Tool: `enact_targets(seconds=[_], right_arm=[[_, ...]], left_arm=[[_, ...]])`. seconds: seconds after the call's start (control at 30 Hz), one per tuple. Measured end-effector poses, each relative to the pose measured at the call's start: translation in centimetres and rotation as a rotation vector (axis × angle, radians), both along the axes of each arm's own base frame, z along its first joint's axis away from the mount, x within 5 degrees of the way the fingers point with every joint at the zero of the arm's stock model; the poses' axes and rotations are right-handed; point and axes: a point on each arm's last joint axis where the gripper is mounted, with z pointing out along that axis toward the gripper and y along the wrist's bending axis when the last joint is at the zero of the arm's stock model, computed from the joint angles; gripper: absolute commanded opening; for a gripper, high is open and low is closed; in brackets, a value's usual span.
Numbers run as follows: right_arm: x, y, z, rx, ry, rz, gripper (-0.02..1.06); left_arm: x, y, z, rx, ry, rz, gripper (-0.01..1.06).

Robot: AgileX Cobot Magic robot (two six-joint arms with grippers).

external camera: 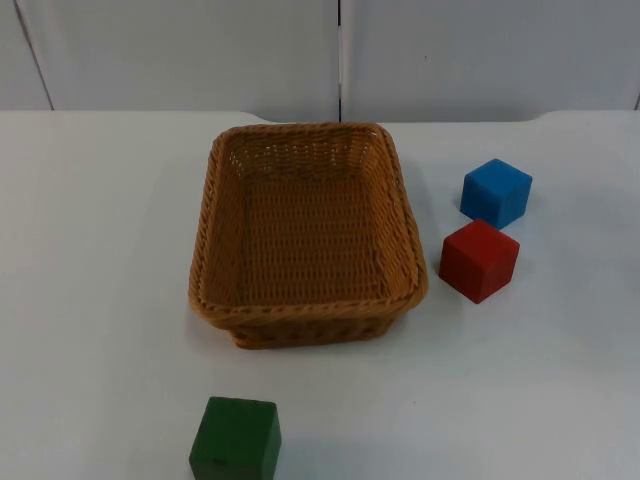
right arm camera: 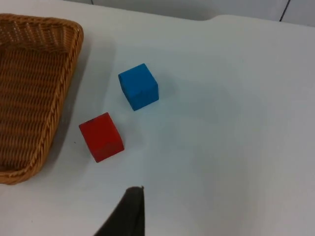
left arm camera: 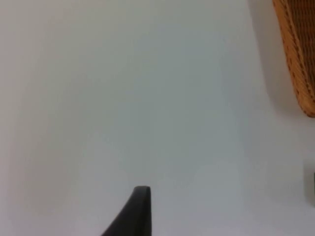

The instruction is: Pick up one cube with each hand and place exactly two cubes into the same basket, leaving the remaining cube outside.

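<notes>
While both claws' states cannot be told, all cubes sit outside the woven wicker basket (external camera: 305, 230)
Red wooden cube (external camera: 479, 260) beside blue wooden cube (external camera: 496, 192); green wooden cube (external camera: 236, 440) apart, on the white table (external camera: 90, 250)

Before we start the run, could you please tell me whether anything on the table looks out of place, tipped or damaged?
Nothing stands out. The basket sits upright and empty; the blue cube and red cube lie beside it, the green cube in front, all intact.

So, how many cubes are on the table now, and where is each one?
3, all outside the empty basket: the green cube in front of it, the red cube to its right, the blue cube just behind the red one.
</notes>
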Motion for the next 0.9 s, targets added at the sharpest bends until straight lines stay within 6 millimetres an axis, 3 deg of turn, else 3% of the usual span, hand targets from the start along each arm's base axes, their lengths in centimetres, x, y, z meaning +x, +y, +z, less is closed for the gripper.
enact_targets(seconds=[0.3,0.8,0.9], right_arm=[[4.9,0.8,-1.5,-0.022,0.041,0.048,1.05],[10.1,2.7,-4.2,0.035,0.149,0.157,1.05],[11.2,4.6,-5.2,0.013,0.180,0.233,1.05]], left_arm=[[2.5,-0.4,-1.1,-0.031,0.080,-0.063,1.05],[5.7,-1.4,-3.0,-0.110,0.184,-0.182,1.05],[6.3,-1.8,-3.4,-0.135,0.201,-0.221,1.05]])
